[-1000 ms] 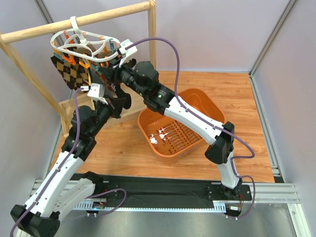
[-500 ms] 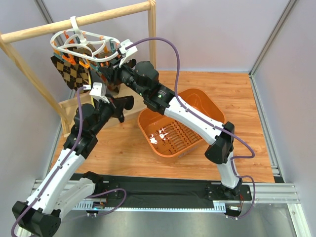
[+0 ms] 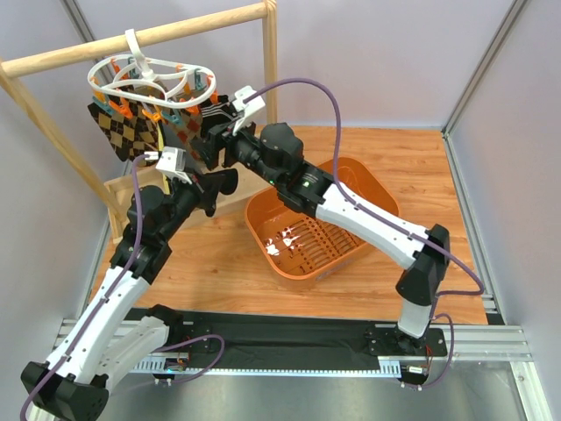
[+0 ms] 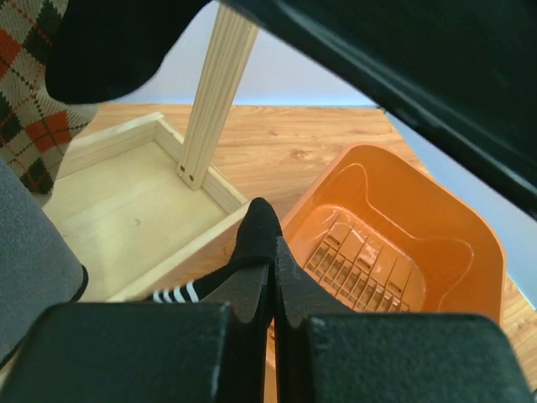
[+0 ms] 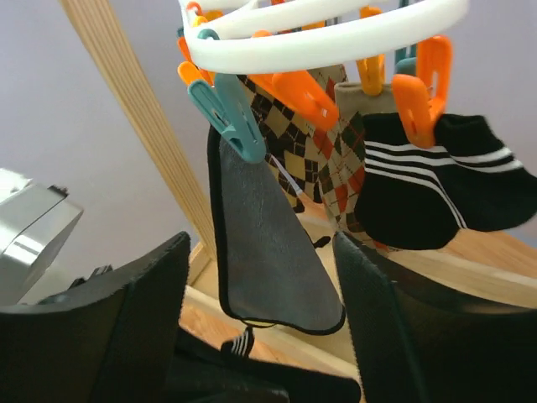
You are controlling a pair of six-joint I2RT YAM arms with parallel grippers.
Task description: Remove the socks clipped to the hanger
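Argyle socks [image 5: 315,159], white hanger [image 5: 319,46]

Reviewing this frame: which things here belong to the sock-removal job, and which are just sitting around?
Job:
- hanger
- clipped socks, argyle and striped
- striped sock held by the left gripper, jaws shut
- right gripper, jaws open beside the hanger

Just there:
- wooden rail frame, carrying the hanger
- wooden tray
- orange basket, no socks in it

Socks [image 3: 131,132] hang from hanger [image 3: 145,74] on rail [image 3: 175,31]; basket [image 3: 355,163] right, lower.
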